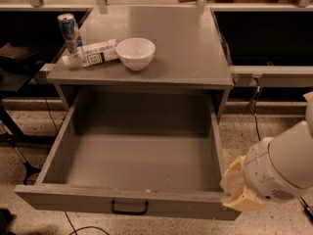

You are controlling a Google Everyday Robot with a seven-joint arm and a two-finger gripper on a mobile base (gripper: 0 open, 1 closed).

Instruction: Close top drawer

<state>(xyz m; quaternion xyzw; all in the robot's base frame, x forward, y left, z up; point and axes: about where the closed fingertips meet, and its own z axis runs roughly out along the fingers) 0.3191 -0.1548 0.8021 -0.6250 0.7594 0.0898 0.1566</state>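
Standing pulled far out of the grey cabinet, the top drawer [142, 163] shows its bare grey floor to the one camera view, with its flat front nearest the camera and a small black handle [129, 208] at the front's centre. At the drawer's front right corner sits the cream-coloured gripper [234, 189], touching or just beside the end of the drawer front; whether it is spread or pressed together cannot be told. Behind it bulges the arm's rounded white housing [281, 168], above the speckled floor [274, 126]. On the tabletop [190, 43] above the drawer, a white bowl [135, 53] stands upright near the front left, a bottle [95, 53] lies on its side just beside it, and a can [68, 31] stands upright at the left edge.
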